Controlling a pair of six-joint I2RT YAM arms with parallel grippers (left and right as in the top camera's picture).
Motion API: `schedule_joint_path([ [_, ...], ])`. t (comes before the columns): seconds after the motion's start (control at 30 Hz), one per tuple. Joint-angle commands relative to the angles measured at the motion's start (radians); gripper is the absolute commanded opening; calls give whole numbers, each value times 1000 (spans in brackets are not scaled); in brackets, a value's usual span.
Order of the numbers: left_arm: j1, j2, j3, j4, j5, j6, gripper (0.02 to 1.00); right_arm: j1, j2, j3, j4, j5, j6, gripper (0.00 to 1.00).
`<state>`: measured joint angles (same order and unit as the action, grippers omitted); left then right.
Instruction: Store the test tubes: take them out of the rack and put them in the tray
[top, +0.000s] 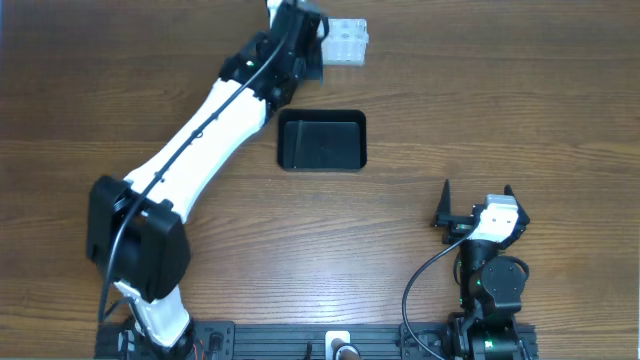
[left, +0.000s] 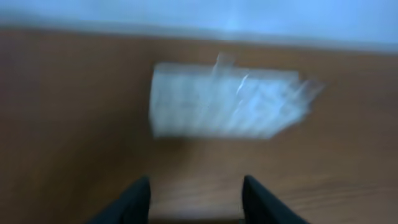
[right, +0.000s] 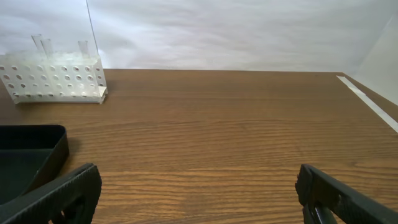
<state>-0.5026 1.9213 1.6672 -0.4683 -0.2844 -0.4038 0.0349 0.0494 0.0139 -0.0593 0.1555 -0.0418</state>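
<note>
Just beside the rack (left: 224, 106), left pincer (left: 196, 185) agape, tray (top: 322, 140) nearby.

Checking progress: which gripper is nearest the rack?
The left gripper, open, just short of the rack; the right gripper rests open far back, near its base.

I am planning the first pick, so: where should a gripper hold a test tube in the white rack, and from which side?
Probably the bare top of a test tube that rises above the rack. Come from above: the tubes stand upright and the rack encloses their lower part.
</note>
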Motion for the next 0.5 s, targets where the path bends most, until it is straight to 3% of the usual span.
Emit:
schedule_joint_path([
  [0.03, 17, 10, 2, 110, -30, 150, 557, -6, -5, -9, 0, -5, -4, 993],
  [0.2, 63, 79, 2, 242, 63, 232, 581, -6, -5, -9, 0, -5, -4, 991],
  [0.5, 140, 195, 3, 381, 251, 323, 757, -6, -5, -9, 0, -5, -4, 991],
])
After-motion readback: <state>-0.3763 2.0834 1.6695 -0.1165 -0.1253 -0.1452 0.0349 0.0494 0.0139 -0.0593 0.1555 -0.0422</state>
